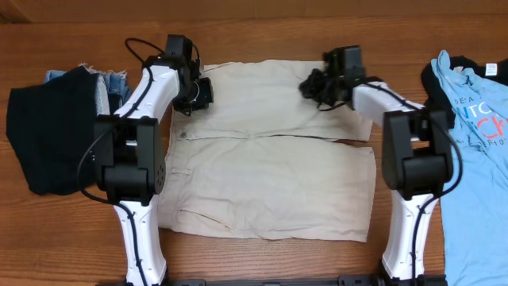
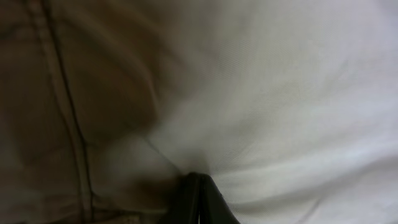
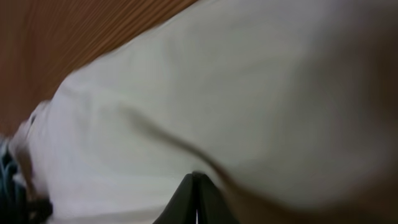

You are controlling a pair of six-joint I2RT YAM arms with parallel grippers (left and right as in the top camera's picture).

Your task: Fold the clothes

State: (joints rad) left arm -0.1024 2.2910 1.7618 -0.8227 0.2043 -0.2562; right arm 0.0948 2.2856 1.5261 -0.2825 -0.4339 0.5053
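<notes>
White arms (image 1: 151, 87), black joints (image 1: 131, 159), black cables (image 1: 136, 46), dark hands (image 2: 198, 186).

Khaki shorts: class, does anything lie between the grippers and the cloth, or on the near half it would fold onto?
Nothing visible. The left gripper and right gripper have jaws shut on the far half of the shorts, and the near half lies bare between the arms.

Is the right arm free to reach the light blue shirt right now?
Probably not yet: the right gripper is shut on the khaki shorts. The light blue shirt lies beside it, nothing between.
</notes>
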